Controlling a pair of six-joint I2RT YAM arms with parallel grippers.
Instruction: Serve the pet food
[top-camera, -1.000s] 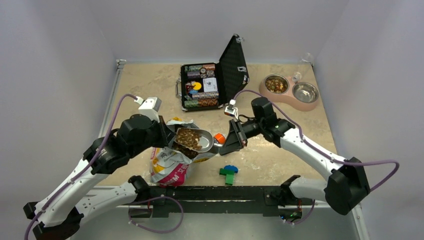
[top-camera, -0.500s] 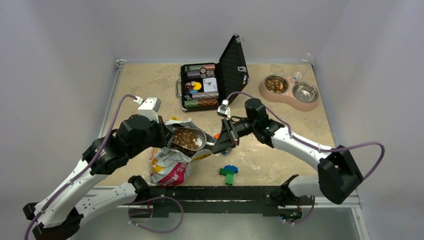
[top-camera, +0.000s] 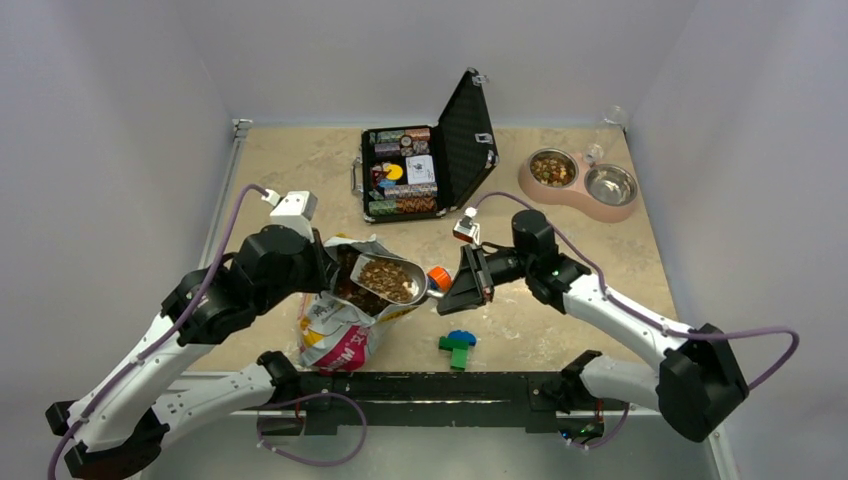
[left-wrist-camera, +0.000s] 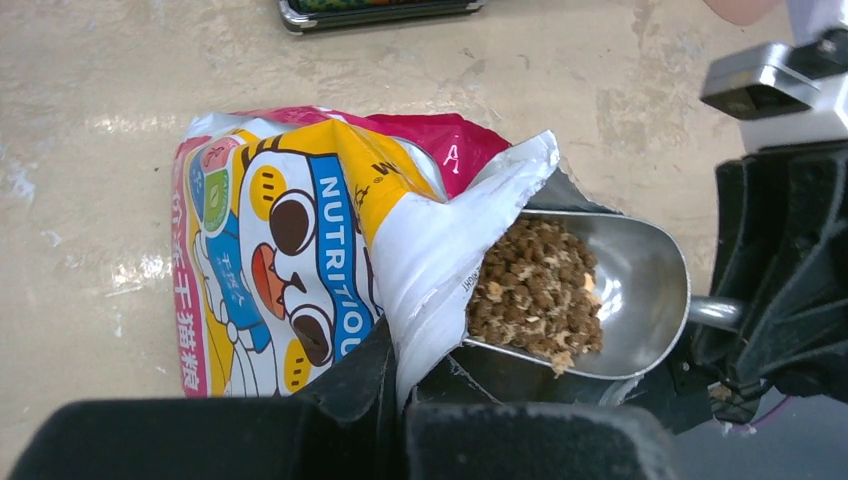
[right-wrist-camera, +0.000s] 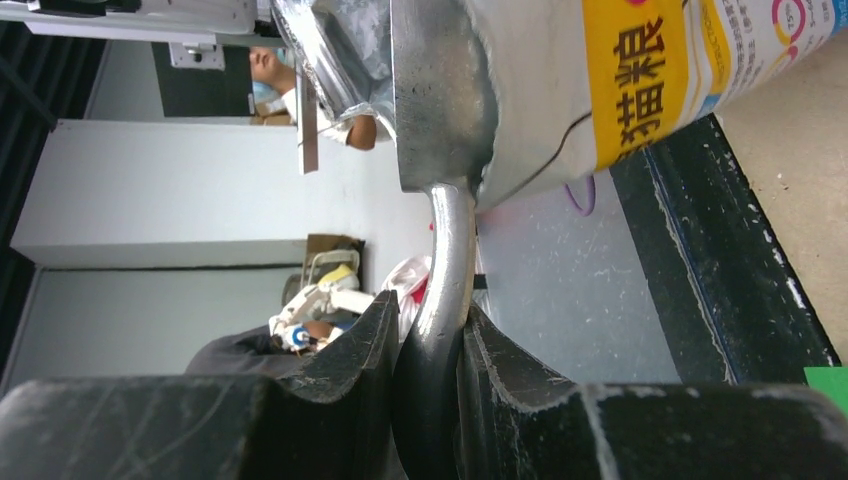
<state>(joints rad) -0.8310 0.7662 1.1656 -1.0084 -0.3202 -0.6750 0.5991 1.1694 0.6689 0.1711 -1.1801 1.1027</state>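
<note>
The pet food bag (top-camera: 335, 335), white, yellow and pink, stands open at the near left. My left gripper (left-wrist-camera: 405, 390) is shut on the bag's torn top edge (left-wrist-camera: 440, 250) and holds the mouth open. My right gripper (right-wrist-camera: 430, 330) is shut on the handle (right-wrist-camera: 450, 260) of a metal scoop (top-camera: 400, 282). The scoop's bowl lies in the bag's mouth, loaded with brown kibble (left-wrist-camera: 535, 290). A pink double bowl (top-camera: 578, 195) stands at the back right: its left dish holds kibble (top-camera: 552, 168) and its right dish (top-camera: 611, 184) is bare.
An open black case of poker chips (top-camera: 410, 170) stands at the back centre. An orange object (top-camera: 438, 276) lies under the scoop handle. Green and blue bricks (top-camera: 457, 346) lie near the front rail (top-camera: 450, 385). A clear cup (top-camera: 614, 115) sits in the back right corner.
The right gripper pushed the scoop a little left into the bag, then drew it back right with kibble in it. The left gripper kept its hold on the bag.
</note>
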